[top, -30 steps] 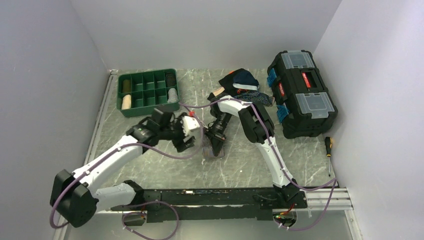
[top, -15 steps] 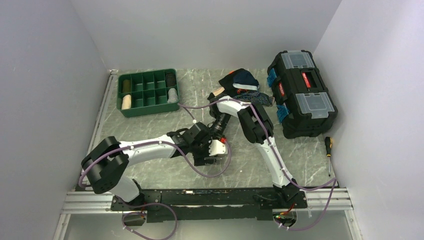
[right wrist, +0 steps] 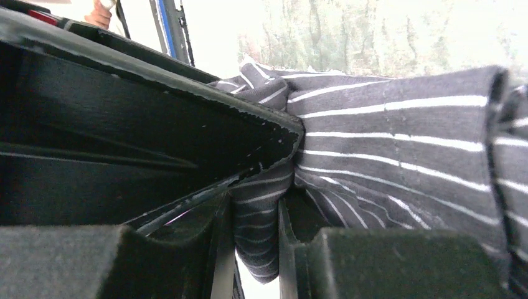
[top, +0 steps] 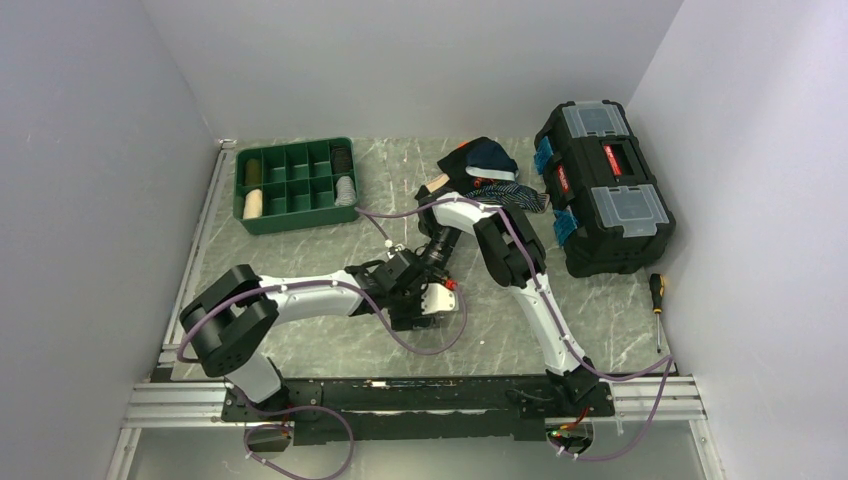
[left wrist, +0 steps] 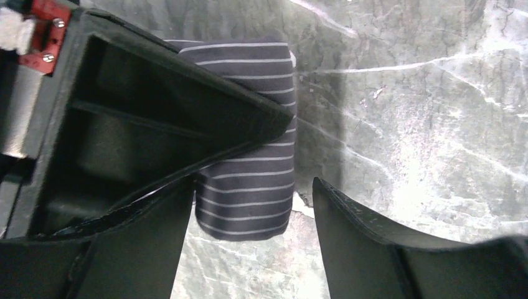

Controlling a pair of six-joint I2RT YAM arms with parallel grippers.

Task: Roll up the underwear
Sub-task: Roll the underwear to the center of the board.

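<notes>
The underwear (left wrist: 249, 162) is grey cloth with thin light stripes, bunched into a short roll on the marble table. In the top view both grippers cover most of it. My left gripper (top: 425, 303) is down at the roll's end, open, with its two fingers (left wrist: 348, 237) on either side of the roll (left wrist: 252, 212) and not touching it. My right gripper (top: 433, 272) is shut on a fold of the underwear (right wrist: 398, 143), and the cloth is pinched between its fingertips (right wrist: 254, 249). One right finger (left wrist: 187, 118) lies on top of the roll.
A green compartment tray (top: 295, 185) stands at the back left. A black toolbox (top: 603, 185) is at the right, with a screwdriver (top: 657, 290) in front of it. A pile of dark garments (top: 490, 165) lies at the back behind the right arm.
My left arm has swung from the left to the middle and come down at the underwear beside the right gripper. The right arm has stayed put, still holding the cloth.
</notes>
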